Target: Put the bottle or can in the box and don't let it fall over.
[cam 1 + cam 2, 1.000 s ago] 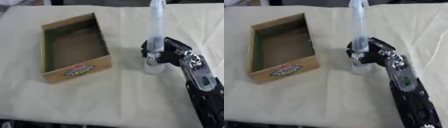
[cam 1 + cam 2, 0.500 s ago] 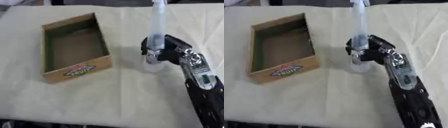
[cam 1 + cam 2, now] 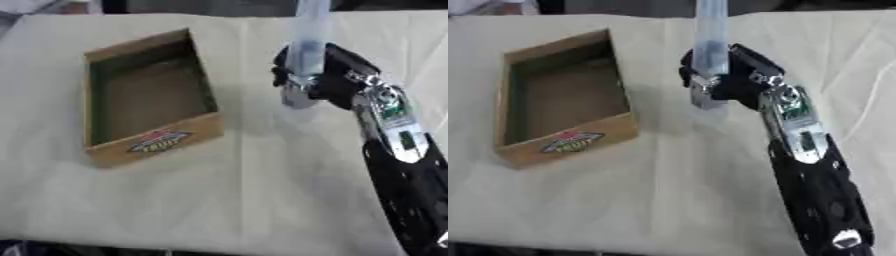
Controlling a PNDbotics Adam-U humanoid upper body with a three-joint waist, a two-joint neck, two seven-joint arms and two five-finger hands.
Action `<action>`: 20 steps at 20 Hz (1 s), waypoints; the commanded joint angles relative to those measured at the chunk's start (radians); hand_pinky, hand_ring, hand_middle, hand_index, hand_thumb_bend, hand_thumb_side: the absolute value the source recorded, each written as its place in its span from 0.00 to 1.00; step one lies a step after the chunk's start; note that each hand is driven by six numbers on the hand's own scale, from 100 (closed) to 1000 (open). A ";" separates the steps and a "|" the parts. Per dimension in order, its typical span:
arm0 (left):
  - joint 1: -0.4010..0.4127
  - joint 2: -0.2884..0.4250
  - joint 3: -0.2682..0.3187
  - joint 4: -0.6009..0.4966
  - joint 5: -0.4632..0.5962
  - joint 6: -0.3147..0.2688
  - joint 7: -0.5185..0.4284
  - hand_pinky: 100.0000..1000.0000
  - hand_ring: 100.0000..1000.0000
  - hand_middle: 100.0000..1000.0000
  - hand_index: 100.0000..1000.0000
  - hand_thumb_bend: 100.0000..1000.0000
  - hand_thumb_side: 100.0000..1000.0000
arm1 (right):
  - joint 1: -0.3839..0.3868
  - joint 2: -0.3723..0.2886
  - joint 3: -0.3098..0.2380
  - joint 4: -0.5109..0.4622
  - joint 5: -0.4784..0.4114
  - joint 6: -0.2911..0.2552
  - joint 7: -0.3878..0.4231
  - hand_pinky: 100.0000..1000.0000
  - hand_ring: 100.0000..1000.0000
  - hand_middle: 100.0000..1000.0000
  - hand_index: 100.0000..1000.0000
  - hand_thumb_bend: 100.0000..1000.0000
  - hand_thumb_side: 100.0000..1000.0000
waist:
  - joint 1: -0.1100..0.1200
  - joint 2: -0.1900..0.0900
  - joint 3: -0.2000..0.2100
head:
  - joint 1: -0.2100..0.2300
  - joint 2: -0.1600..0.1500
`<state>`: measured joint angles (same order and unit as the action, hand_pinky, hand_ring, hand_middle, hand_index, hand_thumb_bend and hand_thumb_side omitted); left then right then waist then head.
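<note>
L eye: my right hand point(image 3: 337, 80) is in from the right, fingers curled round the lower part of a tall clear bottle point(image 3: 306, 45), thumb side in view in front of it. Bottle upright, top cut off by the frame edge, base lifted well off the cloth point(image 3: 219, 200). Box point(image 3: 149, 100) sits to the left, well apart from bottle, open top, nothing inside that I can see, label on the near short wall. Left hand not showing. R eye: same grip, fingers point(image 3: 697, 82) wrapped at the bottle's lower section, bottle rising straight up past the hand; box's right wall point(image 3: 620, 82) is the one between me and the drop spot. Risks as I judge them: bottle is tall and held low, so it's top-heavy in the hand and any quick sideways sweep could tilt it; base must clear that right wall or it'll clip and tip, poss. shoving the box. Inside, if I let go before the base sits flat on the box floor, it prob. topples against a wall.
</note>
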<state>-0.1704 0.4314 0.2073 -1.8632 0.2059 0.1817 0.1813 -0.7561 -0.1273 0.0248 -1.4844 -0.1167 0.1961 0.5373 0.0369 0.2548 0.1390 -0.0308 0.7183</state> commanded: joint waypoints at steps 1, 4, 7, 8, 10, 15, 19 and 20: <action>-0.009 0.032 0.007 -0.022 0.005 0.000 -0.004 1.00 1.00 0.78 0.78 0.00 0.00 | -0.067 0.036 0.021 -0.020 -0.024 0.021 -0.025 0.91 0.34 0.08 0.02 0.00 0.00 | 0.002 -0.028 0.008 | -0.012 0.003; -0.017 0.030 0.002 -0.024 0.007 0.000 -0.008 1.00 1.00 0.78 0.78 0.00 0.00 | -0.121 0.091 0.041 0.016 -0.016 0.046 -0.073 0.90 0.34 0.08 0.03 0.00 0.38 | 0.002 -0.026 0.027 | -0.032 0.010; -0.028 0.026 -0.003 -0.026 0.009 0.000 -0.014 1.00 1.00 0.78 0.78 0.00 0.00 | -0.160 0.159 0.057 0.052 0.002 0.051 -0.111 0.91 0.35 0.08 0.03 0.00 0.40 | 0.000 -0.020 0.053 | -0.074 0.000; -0.032 0.024 -0.005 -0.027 0.010 0.001 -0.017 1.00 1.00 0.78 0.78 0.00 0.00 | -0.173 0.183 0.061 0.066 0.007 0.048 -0.121 0.91 0.35 0.08 0.03 0.00 0.41 | -0.001 -0.016 0.065 | -0.094 -0.006; -0.041 0.021 -0.009 -0.028 0.011 0.001 -0.021 1.00 1.00 0.78 0.78 0.00 0.00 | -0.195 0.218 0.065 0.095 0.016 0.038 -0.138 0.91 0.35 0.08 0.03 0.00 0.41 | -0.004 -0.009 0.084 | -0.129 -0.016; -0.070 0.007 -0.019 -0.033 0.018 0.002 -0.033 1.00 1.00 0.78 0.78 0.00 0.00 | -0.253 0.294 0.066 0.186 0.037 -0.014 -0.167 0.91 0.35 0.08 0.04 0.00 0.41 | -0.012 0.011 0.150 | -0.212 -0.043; -0.088 -0.012 -0.025 -0.032 0.024 0.005 -0.040 1.00 1.00 0.78 0.78 0.00 0.00 | -0.278 0.348 0.060 0.270 0.059 -0.098 -0.191 0.90 0.36 0.08 0.04 0.00 0.27 | -0.018 0.030 0.211 | -0.273 -0.063; -0.094 -0.015 -0.026 -0.032 0.025 0.005 -0.041 1.00 1.00 0.78 0.78 0.00 0.00 | -0.282 0.358 0.057 0.285 0.058 -0.128 -0.197 0.90 0.36 0.08 0.04 0.00 0.41 | -0.019 0.034 0.226 | -0.287 -0.068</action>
<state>-0.2544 0.4022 0.1771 -1.8751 0.2261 0.1881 0.1447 -1.0119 0.2055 0.0849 -1.2077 -0.0649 0.0978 0.3465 0.0104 0.3035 0.3685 -0.3006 0.6685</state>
